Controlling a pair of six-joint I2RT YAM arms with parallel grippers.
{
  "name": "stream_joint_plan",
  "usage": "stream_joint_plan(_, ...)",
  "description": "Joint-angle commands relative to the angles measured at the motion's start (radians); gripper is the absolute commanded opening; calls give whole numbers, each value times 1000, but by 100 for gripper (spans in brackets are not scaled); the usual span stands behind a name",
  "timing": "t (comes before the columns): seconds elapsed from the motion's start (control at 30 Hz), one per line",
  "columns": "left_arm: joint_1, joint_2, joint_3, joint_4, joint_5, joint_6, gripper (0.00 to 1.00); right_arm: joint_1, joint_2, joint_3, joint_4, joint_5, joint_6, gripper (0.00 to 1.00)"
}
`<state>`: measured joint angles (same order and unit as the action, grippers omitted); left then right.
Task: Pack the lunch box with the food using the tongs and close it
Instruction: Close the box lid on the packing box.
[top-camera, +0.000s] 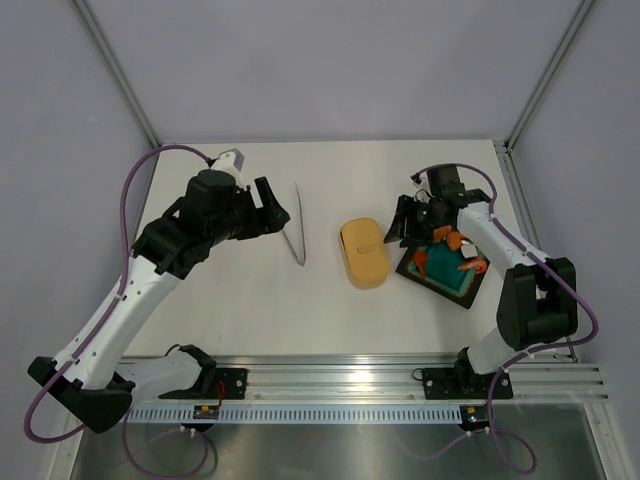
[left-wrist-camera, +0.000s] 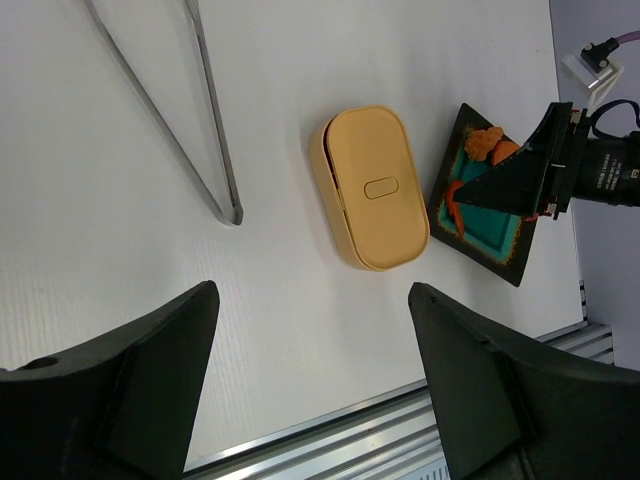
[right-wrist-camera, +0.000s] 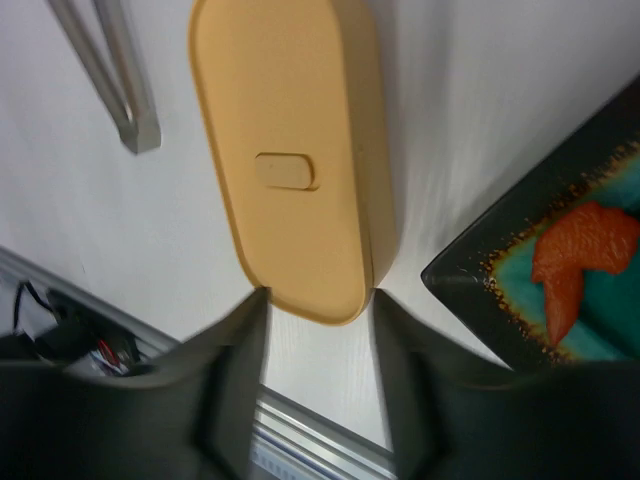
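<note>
White table (top-camera: 250, 310) under everything. Left gripper (top-camera: 272, 205) spread wide, empty, hovering at tongs' 9 o'clock. Right gripper (top-camera: 403, 228) jaws apart, flanking box's rounded end. Orange-tan lunch box (top-camera: 364, 252) mid-table, closed. Black tray (top-camera: 430, 288) just beside, 3 o'clock. Silver tongs (top-camera: 299, 235) flat at box's 9 o'clock, untouched. Food (top-camera: 455, 242) on tray.

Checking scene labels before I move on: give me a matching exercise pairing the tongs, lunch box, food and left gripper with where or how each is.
1 tongs
2 lunch box
3 food
4 left gripper

A on the black tray
B open, holding nothing
C closed, between tongs and tray
D lying flat, left of the box

Pairs: 1-D, 2-C, 3-A, 4-B
</note>
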<state>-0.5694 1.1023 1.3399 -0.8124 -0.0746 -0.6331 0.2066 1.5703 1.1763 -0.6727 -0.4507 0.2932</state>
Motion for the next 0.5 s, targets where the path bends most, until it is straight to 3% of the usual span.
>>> stream_joint_plan(0.0,0,1,-7,50,24,-4,81,1,13,26,28,192,79,43)
stream_joint_plan(0.1,0,-8,-12,48,24,-7,81,8,51,28,51,288,138,8)
stream_joint_plan(0.13,-1,-12,-13,47,24,-7,81,13,62,43,51,296,147,4)
stream_joint_plan(0.47,0,-27,-36,45,29,-17,81,143,224,166,21,376,176,0)
